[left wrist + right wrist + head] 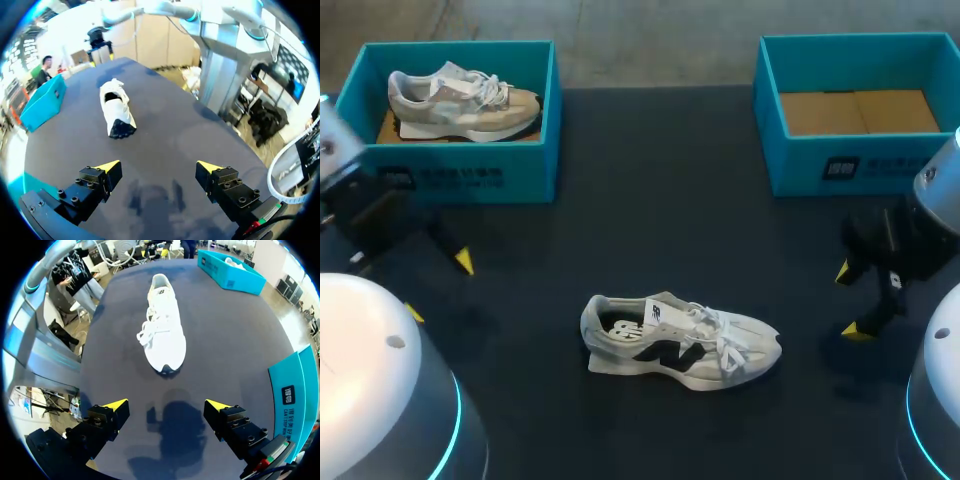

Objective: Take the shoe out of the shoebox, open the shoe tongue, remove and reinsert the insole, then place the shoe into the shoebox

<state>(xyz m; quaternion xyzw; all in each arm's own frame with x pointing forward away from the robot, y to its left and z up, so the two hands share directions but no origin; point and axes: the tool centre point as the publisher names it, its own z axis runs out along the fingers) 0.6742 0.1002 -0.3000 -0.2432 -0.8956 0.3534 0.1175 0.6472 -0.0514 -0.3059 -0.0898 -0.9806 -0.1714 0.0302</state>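
At the middle of the dark table (660,200) stands a white and pale grey lace-up trainer (680,342) (117,110) (162,325), upright on its sole, with a black side mark and dark lining. Its toe points to the table's right side, and white laces lie loose over the tongue. At the table's far left corner a teal cardboard shoebox (470,175) holds a beige and white trainer (460,100). At the far right corner a second teal shoebox (860,165) shows its brown floor. By the table's left edge the left gripper (439,288) (159,167) gapes wide, holding nothing. By the right edge the right gripper (850,300) (166,405) does likewise.
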